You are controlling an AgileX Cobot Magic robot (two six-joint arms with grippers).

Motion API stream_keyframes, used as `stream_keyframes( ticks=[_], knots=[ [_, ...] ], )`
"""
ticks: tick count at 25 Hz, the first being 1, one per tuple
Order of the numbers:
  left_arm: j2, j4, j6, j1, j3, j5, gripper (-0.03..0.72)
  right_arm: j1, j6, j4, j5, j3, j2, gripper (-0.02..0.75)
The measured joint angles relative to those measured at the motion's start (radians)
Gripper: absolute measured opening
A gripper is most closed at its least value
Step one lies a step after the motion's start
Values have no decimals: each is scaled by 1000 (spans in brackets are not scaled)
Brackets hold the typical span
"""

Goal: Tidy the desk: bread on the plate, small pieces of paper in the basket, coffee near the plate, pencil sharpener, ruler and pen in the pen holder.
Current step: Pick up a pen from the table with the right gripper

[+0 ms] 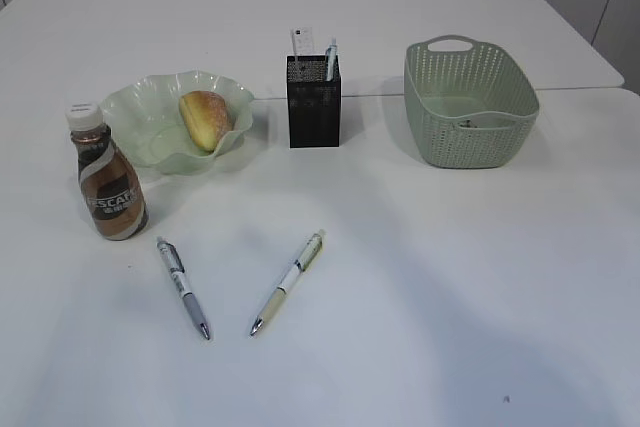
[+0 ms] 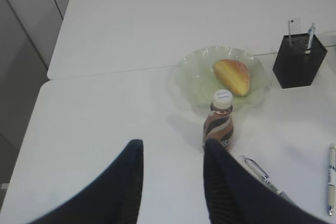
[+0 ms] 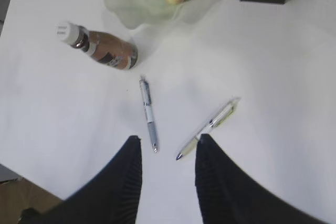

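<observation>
Two pens are not put away yet, so the step in hand looks like picking one up. The grey click pen with a silver tip [image 1: 184, 287] lies flat on the big plain white desk [image 1: 450, 297], in front of the black square mesh pen holder [image 1: 314, 102] and to its left. The pale yellow and white pen [image 1: 288, 282] lies just beside the grey one, also in front of the pen holder. Their tips are close and their tops spread apart, like a V.

The right gripper [image 3: 167, 148] hangs high over the two pens. Its dark fingers are partly open and hold nothing. The left gripper [image 2: 172, 153] is up in the air too, partly open and empty, far to the left of the pen holder.

To do it well, I think the right gripper should go straight down over the middle of one pen, with one finger on each long side. It should pinch only that pen and not bump the other. Then it should tip the pen up and drop it into the pen holder.

Counting: two pens on the desk. One pen holder, with a pen and a white strip already sticking out. One golden-brown bread roll [image 1: 205, 118] in one wavy pale green glass plate [image 1: 140, 107], left of the pen holder. One brown coffee bottle with a white cap [image 1: 108, 187] near the plate. One sage-green plastic basket [image 1: 470, 97], right of the pen holder.
</observation>
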Motion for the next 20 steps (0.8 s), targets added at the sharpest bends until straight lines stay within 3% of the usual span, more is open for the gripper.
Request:
stream_keyframes(
  ticks=[4, 15, 18, 20],
  knots=[
    [0, -42, 0, 0, -8, 5, 268, 11, 8, 117, 0, 103, -38, 286],
    [0, -127, 0, 0, -10, 44, 268, 11, 23, 134, -2, 108, 12, 286],
    [0, -129, 0, 0, -13, 66, 268, 31, 112, 39, -2, 109, 40, 286],
    [0, -129, 0, 0, -16, 75, 268, 73, 202, -102, -2, 109, 50, 286]
  ],
)
